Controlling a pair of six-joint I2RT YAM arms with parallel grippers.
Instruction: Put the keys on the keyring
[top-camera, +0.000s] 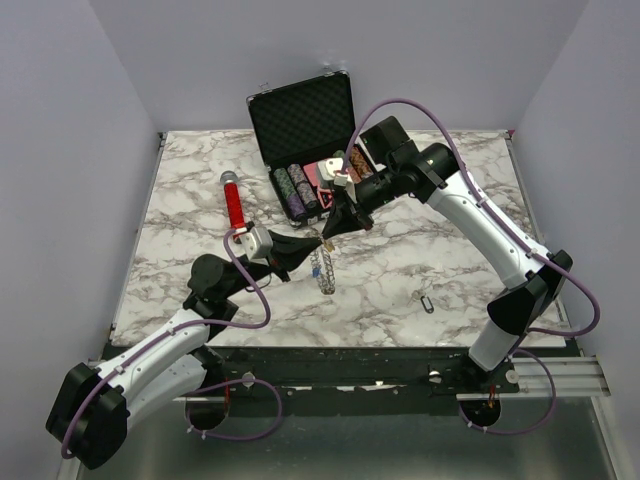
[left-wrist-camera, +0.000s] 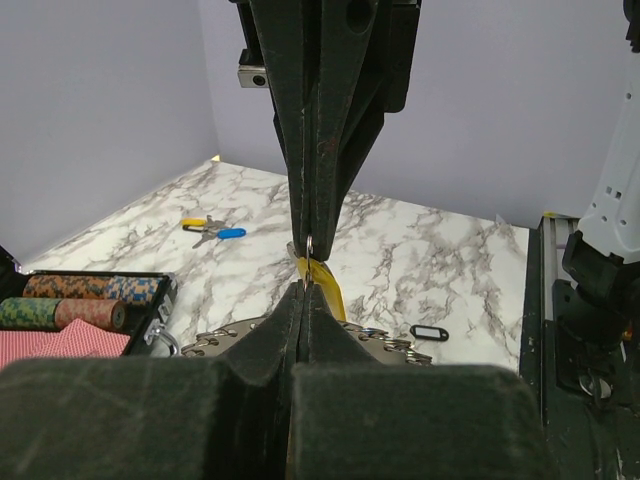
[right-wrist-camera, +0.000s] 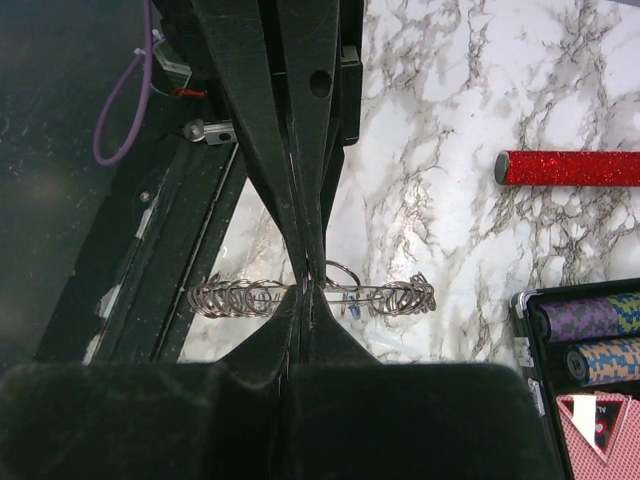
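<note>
Both grippers meet tip to tip above the middle of the marble table (top-camera: 420, 245). My left gripper (top-camera: 320, 244) (left-wrist-camera: 303, 288) is shut on the top of the keyring (top-camera: 324, 272) (left-wrist-camera: 225, 335) (right-wrist-camera: 235, 297), a big silver ring strung with small loops that hangs on edge below it. My right gripper (top-camera: 329, 232) (right-wrist-camera: 305, 292) is shut on the small ring of a yellow-tagged key (left-wrist-camera: 330, 290), right against the keyring's wire. A black-tagged key (top-camera: 427, 302) (left-wrist-camera: 428, 333) lies near the front right. Keys with yellow and blue tags (left-wrist-camera: 212, 230) lie farther off.
An open black case (top-camera: 305, 125) with poker chips and cards stands at the back centre. A red glitter cylinder (top-camera: 233, 200) (right-wrist-camera: 570, 168) lies left of it. The table's front edge and a metal rail (top-camera: 400, 365) run below the arms.
</note>
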